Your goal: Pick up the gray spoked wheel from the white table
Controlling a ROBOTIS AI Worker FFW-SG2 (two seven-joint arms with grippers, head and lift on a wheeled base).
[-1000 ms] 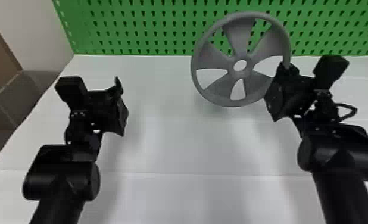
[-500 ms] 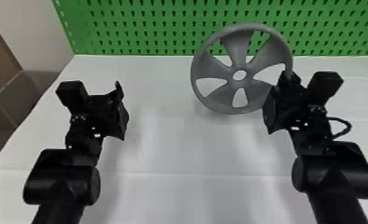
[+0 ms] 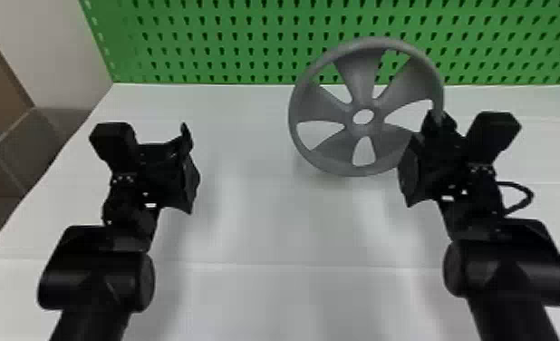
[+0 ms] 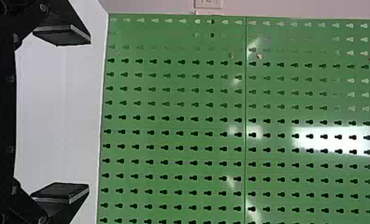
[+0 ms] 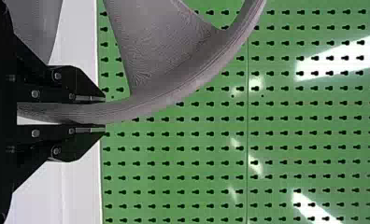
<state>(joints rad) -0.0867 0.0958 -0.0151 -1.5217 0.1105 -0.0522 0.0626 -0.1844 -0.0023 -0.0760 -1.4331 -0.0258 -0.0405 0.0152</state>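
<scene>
In the head view my right gripper (image 3: 438,121) is shut on the right side of the rim of the gray spoked wheel (image 3: 360,97), which stands roughly upright, its open face toward me. The right wrist view has the rim of the wheel (image 5: 160,95) squeezed between the two fingers of my right gripper (image 5: 92,112). At the left of the white table (image 3: 265,217), my left gripper (image 3: 186,136) is held well apart from the wheel. Seen from its own wrist, the left gripper (image 4: 75,114) has its fingers spread wide with nothing between them.
A green pegboard (image 3: 256,43) rises along the table's back edge, behind the wheel. At the far left, a pale wall (image 3: 52,50) and a brownish surface (image 3: 7,149) lie beyond the table's edge. A cable loops beside the right wrist.
The wheel and my right gripper have moved together, slightly down in the head view, toward me or lower. The left arm has shifted down very slightly.
</scene>
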